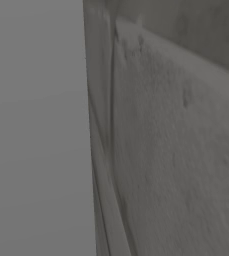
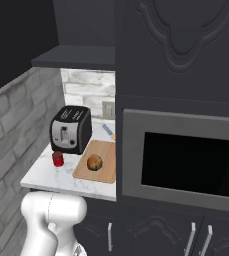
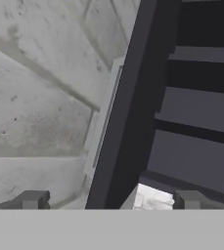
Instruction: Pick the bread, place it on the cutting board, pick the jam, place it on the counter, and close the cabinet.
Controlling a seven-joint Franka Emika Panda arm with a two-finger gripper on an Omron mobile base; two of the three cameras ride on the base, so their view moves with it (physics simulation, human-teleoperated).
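Bread (image 2: pixel 94 162) on cutting board (image 2: pixel 105 172), jam (image 2: pixel 58 159) on bench (image 2: pixel 46 177). Left: cabinet door (image 3: pixel 128 112), probably stiff and light to swing. Best pushed flat near handle (image 3: pixel 101 122). Tool (image 3: pixel 111 200) wide open, holding nothing.

wooden cutting board (image 2: pixel 97 162), marble-look counter (image 2: pixel 46 175), seemingly glossy toaster (image 2: pixel 71 129)

bread (image 2: pixel 94 162): round, brown, on cutting board (image 2: pixel 106 150) | jam (image 2: pixel 58 159): red jar, upright on counter (image 2: pixel 46 177)
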